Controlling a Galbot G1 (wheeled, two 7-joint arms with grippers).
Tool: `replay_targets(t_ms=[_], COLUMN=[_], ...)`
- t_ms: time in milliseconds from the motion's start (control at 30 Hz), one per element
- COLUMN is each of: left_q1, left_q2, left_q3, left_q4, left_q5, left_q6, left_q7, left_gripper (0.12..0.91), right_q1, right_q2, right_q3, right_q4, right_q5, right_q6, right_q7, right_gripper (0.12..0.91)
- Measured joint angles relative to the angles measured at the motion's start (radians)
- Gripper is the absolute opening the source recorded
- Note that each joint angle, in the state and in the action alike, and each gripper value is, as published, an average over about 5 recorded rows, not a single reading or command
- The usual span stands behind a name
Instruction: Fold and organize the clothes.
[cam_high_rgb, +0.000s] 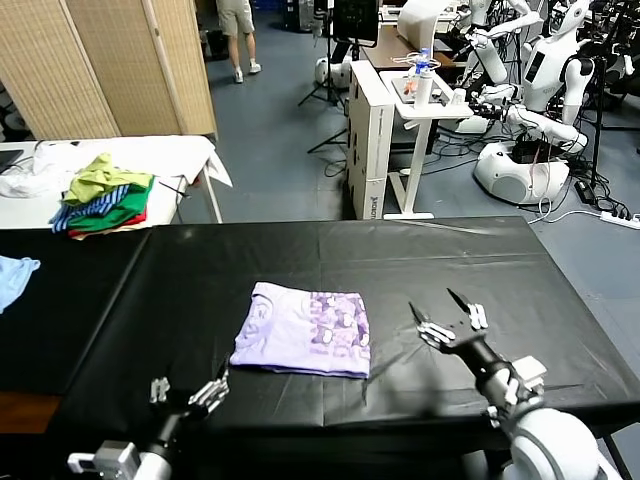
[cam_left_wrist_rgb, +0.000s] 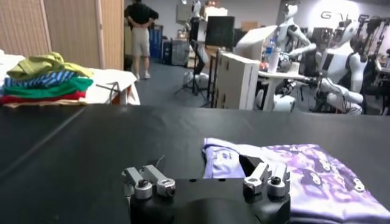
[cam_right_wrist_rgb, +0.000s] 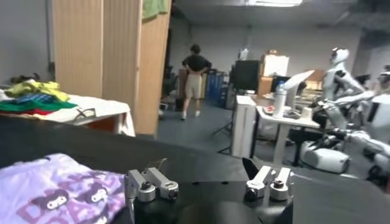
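The shirt (cam_high_rgb: 302, 328) lies folded, so its inner layers and underside are hidden. In the head view the light blue cloth (cam_high_rgb: 14, 277) at its left edge is cut off.

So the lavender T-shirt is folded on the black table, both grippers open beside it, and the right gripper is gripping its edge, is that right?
Not quite. The right gripper grips nothing: the head view shows it open and apart from the T-shirt. The rest holds: the shirt lies folded on the black table, and the left gripper is open too.
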Motion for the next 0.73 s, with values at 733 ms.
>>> replay_targets(t_ms=[733], left_q1=[0.116], left_q2=[-0.052], left_q3=[-0.005], left_q4=[-0.054], left_q5=[0.095], left_q6=[-0.046], left_q7=[0.018], left_gripper=[0.907], right_q1=[-0.235], right_q2=[0.044], right_q3=[0.126], right_q4=[0.052], right_q5=[-0.046], right_q6=[0.108], right_q7=[0.007], right_gripper=[0.907])
